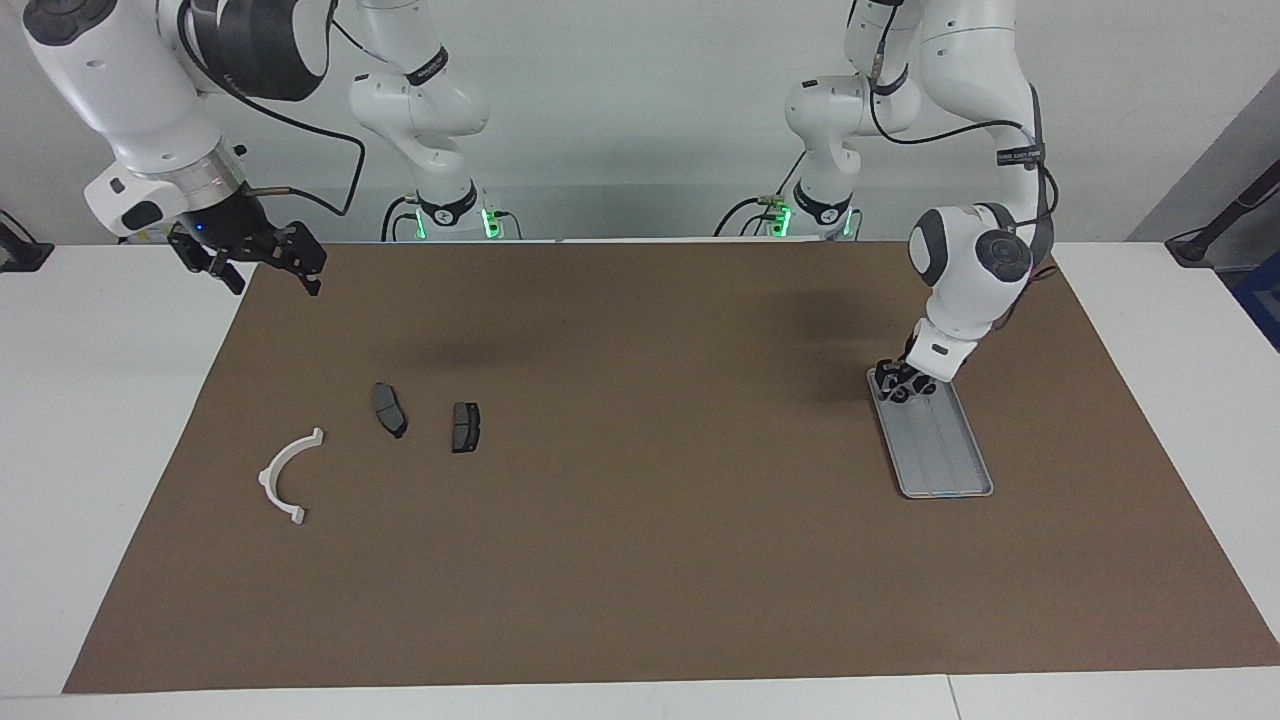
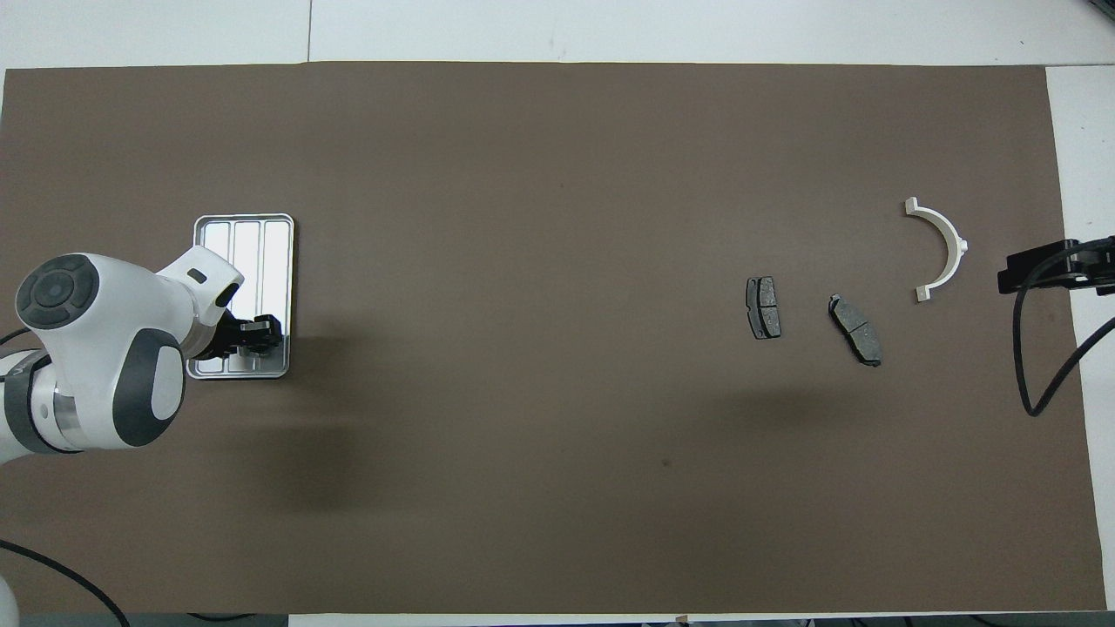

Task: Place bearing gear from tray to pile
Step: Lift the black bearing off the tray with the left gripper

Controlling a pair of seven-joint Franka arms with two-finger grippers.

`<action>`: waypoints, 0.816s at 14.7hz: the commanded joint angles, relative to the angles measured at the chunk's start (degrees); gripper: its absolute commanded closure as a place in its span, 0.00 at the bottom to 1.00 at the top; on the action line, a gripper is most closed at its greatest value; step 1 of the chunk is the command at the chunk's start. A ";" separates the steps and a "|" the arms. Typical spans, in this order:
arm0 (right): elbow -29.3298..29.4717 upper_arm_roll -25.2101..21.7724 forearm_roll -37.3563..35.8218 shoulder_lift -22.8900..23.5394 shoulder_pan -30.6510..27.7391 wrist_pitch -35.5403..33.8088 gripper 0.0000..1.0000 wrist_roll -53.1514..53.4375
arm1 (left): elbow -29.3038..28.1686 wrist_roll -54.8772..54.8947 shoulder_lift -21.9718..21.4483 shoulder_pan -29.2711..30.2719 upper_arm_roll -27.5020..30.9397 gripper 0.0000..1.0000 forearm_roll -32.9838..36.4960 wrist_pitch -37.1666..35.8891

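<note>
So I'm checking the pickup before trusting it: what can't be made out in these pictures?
- Bearing gear: not identifiable in either view; the left pincer sits over the tray end nearer the robots and covers that spot.
- Left pincer's grip: facing view too small, overhead view hidden by the arm's wrist.
- Right pincer: overhead view cuts it off at the edge near the white bracket.
</note>
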 commanded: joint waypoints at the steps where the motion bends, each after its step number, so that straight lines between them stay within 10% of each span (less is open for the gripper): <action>1: -1.81 0.44 1.08 -1.28 -1.14 1.61 0.00 -2.01 | -1.42 -0.95 -0.35 -0.50 0.09 0.35 0.53 1.64; 6: -1.81 0.35 1.08 -1.28 -2.10 1.53 0.00 -2.80 | -1.51 -0.95 -0.35 -0.59 0.09 0.40 0.53 1.64; 12: -1.63 0.35 1.08 -1.28 -2.01 1.00 0.00 -2.71 | -1.34 -0.86 -0.35 -0.59 0.09 0.77 0.53 1.64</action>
